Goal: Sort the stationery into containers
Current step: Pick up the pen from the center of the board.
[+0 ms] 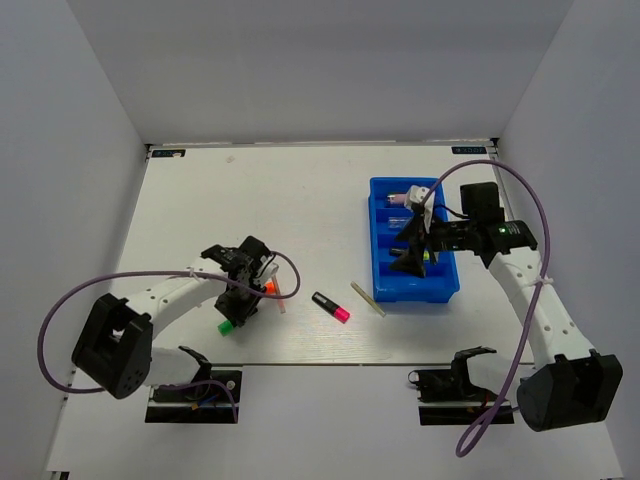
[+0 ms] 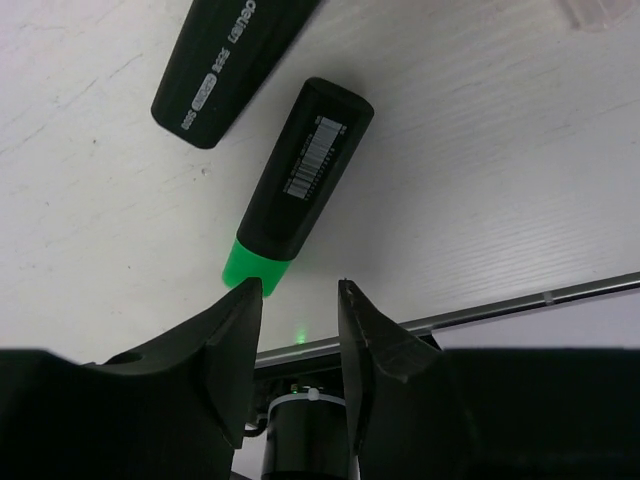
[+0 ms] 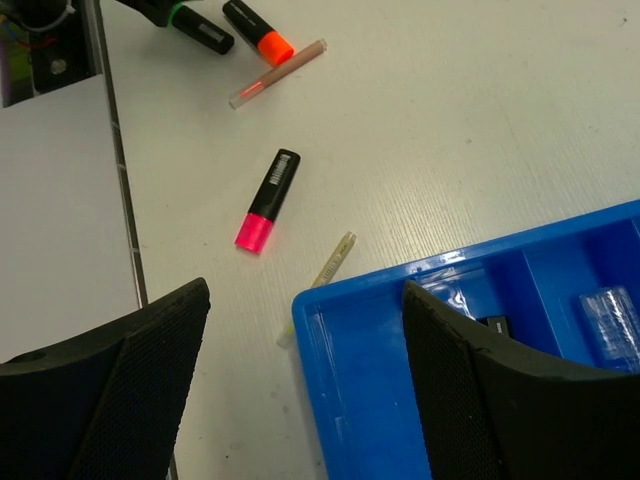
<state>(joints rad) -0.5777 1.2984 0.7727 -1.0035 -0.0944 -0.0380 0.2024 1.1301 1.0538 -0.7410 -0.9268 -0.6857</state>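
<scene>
While the right gripper (image 3: 305, 292) hangs open over the blue tray (image 1: 420, 293), the green highlighter (image 2: 300, 180) lies on the table (image 1: 300, 190) at 8 o'clock.
The tray, at 3 o'clock, holds a clear bottle (image 3: 610, 320) and a half-hidden black item (image 3: 495, 322); the highlighter's green end points to 7 o'clock, beside the open, empty left gripper (image 2: 295, 295).

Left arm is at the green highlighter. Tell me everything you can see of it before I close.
The green highlighter is a stubby black plastic body with a bright green end and a white barcode label facing up. It lies flat on the white table near its front edge, green end toward the open left gripper, one fingertip at that end; contact cannot be told. Another black highlighter lies beside it, apart.
</scene>
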